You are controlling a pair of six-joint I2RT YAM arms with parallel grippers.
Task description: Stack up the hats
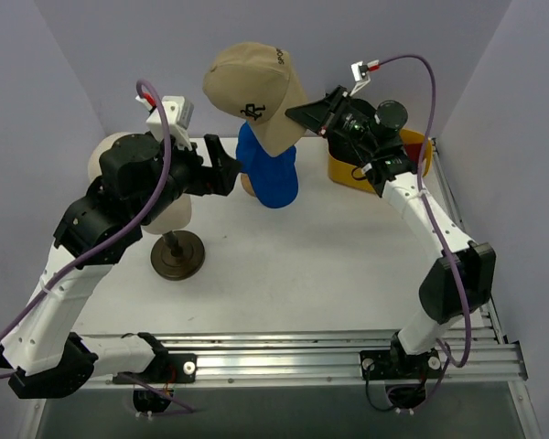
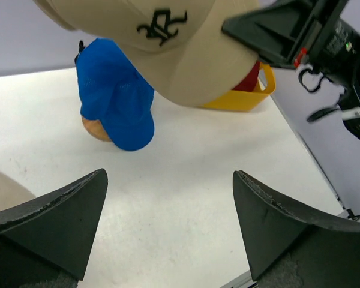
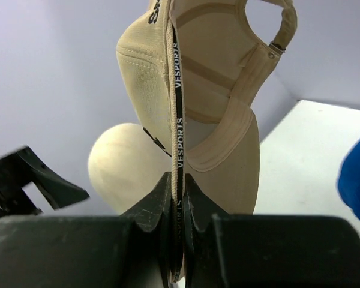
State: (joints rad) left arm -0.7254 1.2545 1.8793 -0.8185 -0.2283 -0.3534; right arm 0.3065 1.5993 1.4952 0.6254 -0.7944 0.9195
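The left gripper (image 1: 224,167) is found spread and empty beside the blue cap (image 1: 273,174), seated near the counter's (image 1: 293,274) far edge. The tan cap (image 1: 252,82) is suspended above it, its rim pinched by the right gripper (image 3: 177,198). Stacking is in hand; an aligned lowering is judged necessary next.

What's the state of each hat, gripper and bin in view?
tan cap: in the air, hanging from the right gripper, over the blue cap; contact unclear.
blue cap: sitting on a wooden form.
right gripper: shut on the tan cap's edge.
left gripper: open, empty.
yellow bin: upright, red item inside.
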